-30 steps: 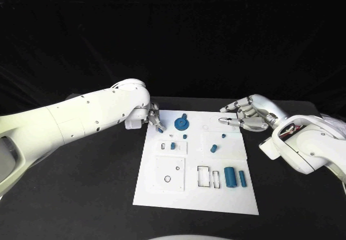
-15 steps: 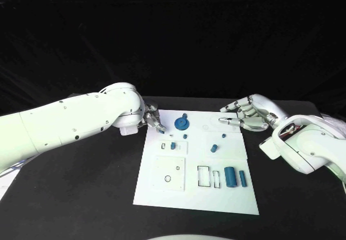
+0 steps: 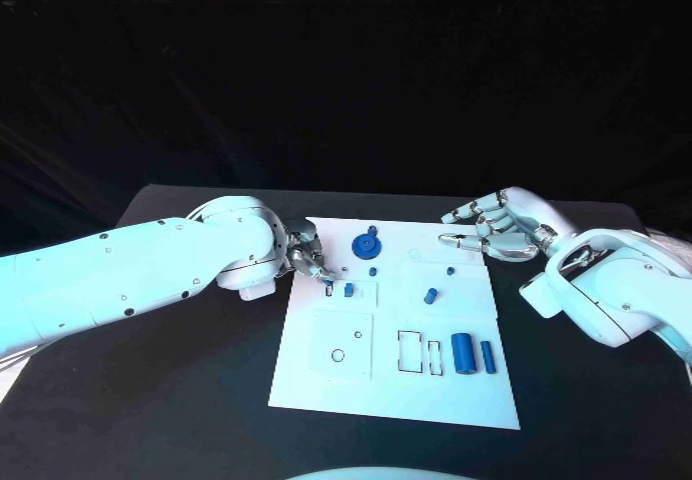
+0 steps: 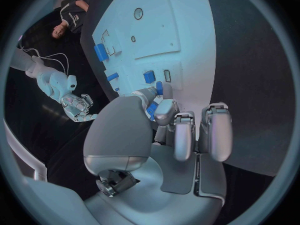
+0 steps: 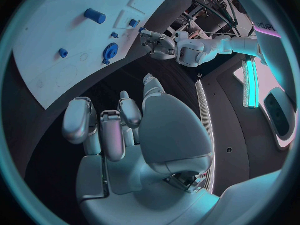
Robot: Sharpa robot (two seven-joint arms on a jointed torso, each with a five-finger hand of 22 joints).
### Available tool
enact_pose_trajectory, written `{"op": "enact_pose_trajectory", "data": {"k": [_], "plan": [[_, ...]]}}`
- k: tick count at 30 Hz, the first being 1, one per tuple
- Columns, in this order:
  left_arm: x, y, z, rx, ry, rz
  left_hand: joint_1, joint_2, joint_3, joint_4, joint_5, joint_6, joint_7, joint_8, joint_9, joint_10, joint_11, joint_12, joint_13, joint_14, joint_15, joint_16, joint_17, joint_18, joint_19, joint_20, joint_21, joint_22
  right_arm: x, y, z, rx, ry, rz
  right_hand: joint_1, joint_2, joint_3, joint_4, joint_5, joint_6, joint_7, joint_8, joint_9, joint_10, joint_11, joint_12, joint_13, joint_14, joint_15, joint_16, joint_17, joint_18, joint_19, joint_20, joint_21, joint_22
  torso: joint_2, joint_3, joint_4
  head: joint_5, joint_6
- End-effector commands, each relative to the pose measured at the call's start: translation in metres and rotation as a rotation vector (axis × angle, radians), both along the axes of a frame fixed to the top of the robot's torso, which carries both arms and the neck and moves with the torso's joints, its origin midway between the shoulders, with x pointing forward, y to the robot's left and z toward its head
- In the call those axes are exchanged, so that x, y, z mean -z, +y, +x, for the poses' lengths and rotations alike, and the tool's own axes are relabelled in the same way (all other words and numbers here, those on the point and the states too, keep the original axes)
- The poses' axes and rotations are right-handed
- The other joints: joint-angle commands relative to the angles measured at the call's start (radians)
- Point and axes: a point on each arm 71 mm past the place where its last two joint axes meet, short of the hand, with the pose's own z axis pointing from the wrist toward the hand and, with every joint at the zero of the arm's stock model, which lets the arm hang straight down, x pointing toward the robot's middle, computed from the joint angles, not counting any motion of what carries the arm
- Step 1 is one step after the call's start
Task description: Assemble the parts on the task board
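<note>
The white task board [image 3: 464, 400] lies mid-table with blue parts on it. A round disc [image 3: 365, 243] sits near its far edge. A small part [image 3: 346, 290] stands in a slot plate, and a short peg [image 3: 428, 295] lies mid-board. A big cylinder [image 3: 462, 352] and a slimmer one [image 3: 486, 356] lie at the near right. My left hand [image 3: 307, 258] hangs over the board's left edge, its curled fingertips just short of the small part. In the left wrist view, blue shows between thumb and finger of that hand [image 4: 169, 130]; I cannot tell whether it is held. My right hand [image 3: 490, 228] hovers past the far right corner, fingers apart, empty.
Black table [image 3: 159, 400] surrounds the board on every side. Empty outlined slots [image 3: 418, 352] lie beside the big cylinder, and a plate with a round hole [image 3: 336, 355] sits at the near left. The left forearm [image 3: 144, 285] spans the table's left half.
My left hand has moved nearer along the board's left edge, towards the small part in the slot plate, and has risen a little. The right hand has stayed put.
</note>
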Motion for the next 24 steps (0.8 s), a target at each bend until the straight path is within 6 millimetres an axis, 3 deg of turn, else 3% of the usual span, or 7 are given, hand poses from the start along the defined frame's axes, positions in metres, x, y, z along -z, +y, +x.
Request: {"op": "enact_pose_trajectory", "data": {"k": [1, 18, 24], "plan": [[-0.001, -0.001, 0.0, 0.01, -0.055, 0.018, 0.002, -0.005, 0.137, -0.133, -0.001, 0.003, -0.007, 0.006, 0.002, 0.007, -0.002, 0.001, -0.001, 0.104, -0.001, 0.003, 0.263, -0.008, 0.059, -0.005, 0.005, 0.195, 0.001, 0.001, -0.001, -0.012, 0.002, -0.003, -0.003, 0.004, -0.005, 0.0, 0.004, 0.007, 0.0, 0.001, 0.0, -0.007, 0.0, 0.001, 0.0, 0.069, -0.004, -0.006, 0.094, 0.008, -0.002, -0.002, -0.003, 0.0, 0.001, -0.0007, -0.002, 0.002, 0.001], [0.008, -0.005, 0.0, 0.03, -0.033, 0.077, 0.0, -0.009, 0.145, -0.136, -0.001, 0.003, -0.007, 0.008, 0.003, 0.009, -0.002, 0.002, -0.001, 0.104, -0.001, 0.003, 0.263, -0.008, 0.06, -0.006, 0.006, 0.196, 0.002, 0.002, -0.001, -0.013, 0.004, -0.003, -0.003, 0.004, -0.005, 0.0, 0.004, 0.007, 0.0, 0.001, 0.0, -0.007, 0.0, 0.001, 0.0, 0.069, -0.004, -0.006, 0.094, 0.008, -0.002, -0.002, -0.003, 0.0, 0.002, 0.0015, -0.003, 0.006, -0.007], [0.01, -0.006, -0.001, 0.052, -0.006, 0.102, -0.003, -0.013, 0.15, -0.138, -0.002, 0.004, -0.008, 0.009, 0.004, 0.011, -0.002, 0.006, 0.003, 0.104, -0.001, 0.003, 0.263, -0.007, 0.059, -0.006, 0.004, 0.194, 0.002, 0.002, -0.001, -0.015, 0.006, -0.004, -0.003, 0.004, -0.005, 0.0, 0.004, 0.007, 0.0, 0.001, 0.0, -0.007, 0.0, 0.001, 0.0, 0.069, -0.004, -0.006, 0.094, 0.008, -0.002, -0.002, -0.003, 0.0, 0.001, 0.0005, -0.002, 0.004, -0.007]]}}
